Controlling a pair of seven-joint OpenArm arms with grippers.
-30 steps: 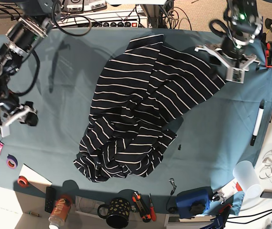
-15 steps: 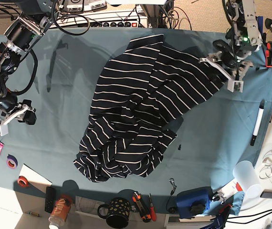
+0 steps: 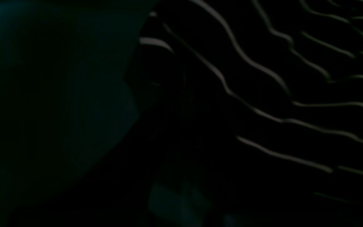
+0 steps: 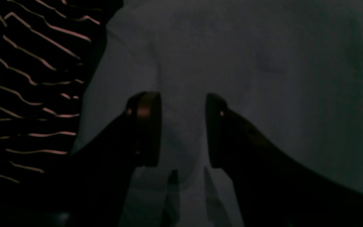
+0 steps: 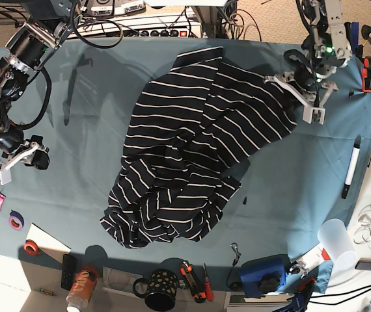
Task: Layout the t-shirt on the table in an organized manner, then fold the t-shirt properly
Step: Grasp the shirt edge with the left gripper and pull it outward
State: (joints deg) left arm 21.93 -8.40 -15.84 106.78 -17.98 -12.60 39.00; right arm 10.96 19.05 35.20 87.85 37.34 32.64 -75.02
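The t-shirt (image 5: 185, 149), dark with thin white stripes, lies crumpled across the middle of the teal table (image 5: 289, 188). Its lower part is bunched in folds. My left gripper (image 5: 301, 97) is at the shirt's right-hand edge. The left wrist view is very dark and shows only striped fabric (image 3: 263, 94) close up beside table cloth (image 3: 43, 94); the jaws show as dark outlines. My right gripper (image 4: 183, 129) hangs open over bare table (image 4: 263, 63) with nothing between its fingers. The shirt (image 4: 27, 78) lies off to its side. In the base view this gripper (image 5: 13, 162) is at the far left.
A marker pen (image 5: 351, 168) and a white cup (image 5: 337, 242) lie at the right edge. Along the front edge are a blue device (image 5: 263, 273), a black mug (image 5: 159, 289), hand tools (image 5: 195, 279), an orange can (image 5: 81, 289) and tape rolls (image 5: 16, 221). A small black clip (image 5: 245, 199) lies by the shirt.
My left arm has lowered a little at the shirt's right edge. The right arm has hardly moved on the left side.
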